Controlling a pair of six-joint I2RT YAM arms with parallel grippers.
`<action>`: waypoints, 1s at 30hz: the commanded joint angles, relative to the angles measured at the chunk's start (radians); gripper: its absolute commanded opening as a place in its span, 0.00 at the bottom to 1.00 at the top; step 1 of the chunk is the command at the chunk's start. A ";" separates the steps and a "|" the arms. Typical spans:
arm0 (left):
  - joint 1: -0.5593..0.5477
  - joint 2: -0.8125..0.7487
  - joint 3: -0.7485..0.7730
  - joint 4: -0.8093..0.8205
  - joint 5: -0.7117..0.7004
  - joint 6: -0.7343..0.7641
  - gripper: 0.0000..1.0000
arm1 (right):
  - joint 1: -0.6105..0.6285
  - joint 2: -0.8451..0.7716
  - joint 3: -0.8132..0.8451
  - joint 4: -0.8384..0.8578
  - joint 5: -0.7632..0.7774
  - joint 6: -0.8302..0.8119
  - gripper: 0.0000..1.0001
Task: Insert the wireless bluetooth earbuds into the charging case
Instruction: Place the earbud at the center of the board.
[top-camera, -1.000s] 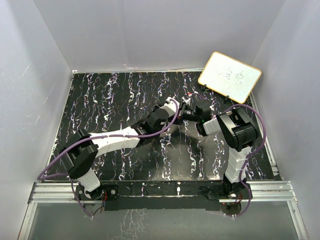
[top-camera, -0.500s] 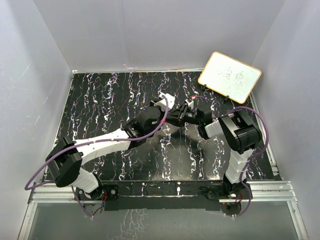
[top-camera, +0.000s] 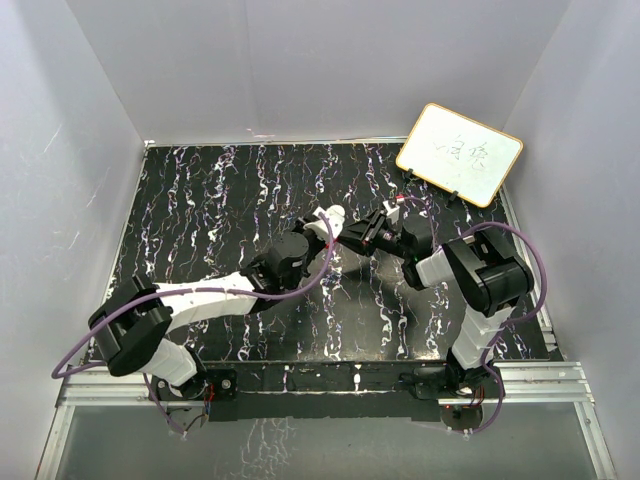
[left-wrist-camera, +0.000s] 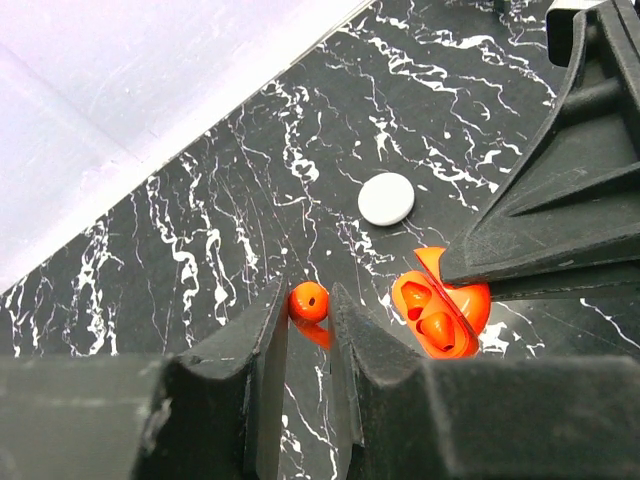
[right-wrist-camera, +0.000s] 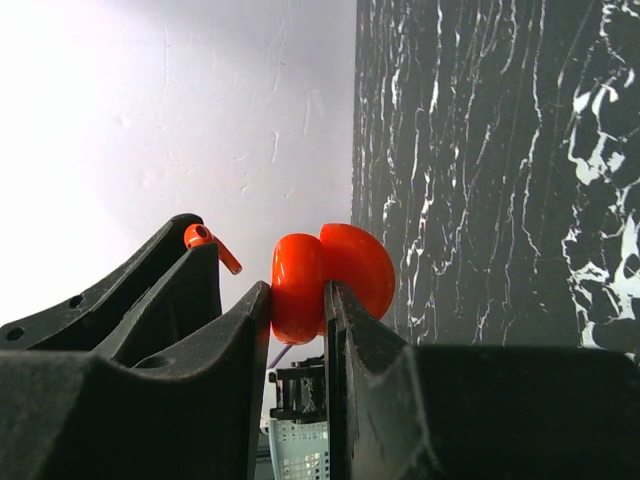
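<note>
Fingers (left-wrist-camera: 262, 345) of the left gripper (left-wrist-camera: 309, 300) stand narrow, pinching an orange earbud (left-wrist-camera: 308, 301) between their tips. Its round head pokes out just past them. In the right wrist view the earbud's short stem slants down along the outside of a left finger.

The right gripper (right-wrist-camera: 298, 292) is also nearly closed, its fingers (right-wrist-camera: 230, 330) clamped on the orange case (right-wrist-camera: 345, 265), which bulges beyond the tips.

In the left wrist view the case is open, its lid hinged up against the right gripper's black finger. It lies at 3 o'clock from the earbud, near but not touching. Two rounded orange shapes show inside it; whether either is a seated earbud cannot be told.

A white disc (left-wrist-camera: 386, 198) lies flat on the black marbled table (top-camera: 200, 200) at 1 o'clock from the earbud, apart from earbud and case.

From above, the grippers meet tip to tip at about 1 o'clock from the table's centre. The left arm reaches in from 7 o'clock and the right arm from 5 o'clock. A whiteboard (top-camera: 460, 152) leans at the table's 2 o'clock corner, well apart from both grippers.
</note>
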 joint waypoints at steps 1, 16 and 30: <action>-0.003 -0.034 -0.021 0.161 0.031 0.043 0.00 | 0.005 0.013 -0.020 0.200 0.042 0.029 0.00; -0.006 0.079 -0.081 0.478 0.067 0.234 0.00 | 0.045 0.144 -0.032 0.456 0.112 0.093 0.00; -0.006 0.104 -0.165 0.667 0.111 0.266 0.00 | 0.066 0.150 0.006 0.460 0.133 0.079 0.00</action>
